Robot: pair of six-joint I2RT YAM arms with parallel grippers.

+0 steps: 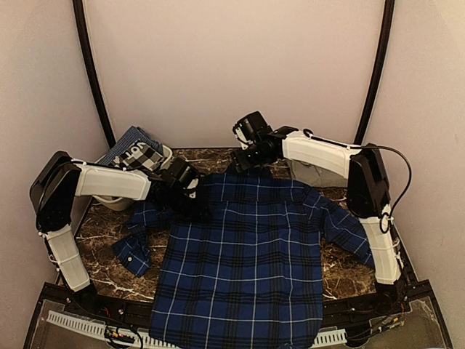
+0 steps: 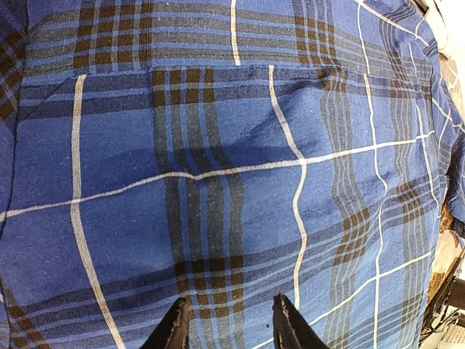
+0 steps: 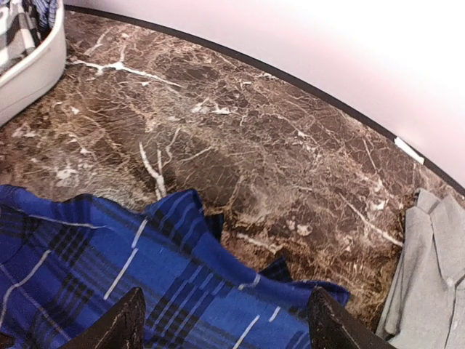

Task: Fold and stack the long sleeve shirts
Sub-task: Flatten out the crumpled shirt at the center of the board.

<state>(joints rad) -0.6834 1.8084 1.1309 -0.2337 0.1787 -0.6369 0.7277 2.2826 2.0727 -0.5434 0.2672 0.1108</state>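
Note:
The royal-blue and black plaid shirt point(image 1: 247, 254) lies spread back-up on the marble table, its hem hanging over the near edge. My left gripper point(image 1: 190, 195) hovers open just over its left shoulder; plaid cloth point(image 2: 232, 174) fills the left wrist view, and nothing is between the fingers point(image 2: 174, 331). My right gripper point(image 1: 247, 156) is open over the collar point(image 3: 218, 247) at the far edge, empty. The plain grey shirt point(image 1: 309, 173) lies folded behind my right arm and also shows in the right wrist view point(image 3: 432, 276).
A white bin point(image 1: 138, 156) with a folded plaid and checked cloth stands at the far left; its rim shows in the right wrist view point(image 3: 33, 65). The shirt's left sleeve point(image 1: 134, 243) is bunched. Bare brown marble point(image 3: 276, 145) lies beyond the collar.

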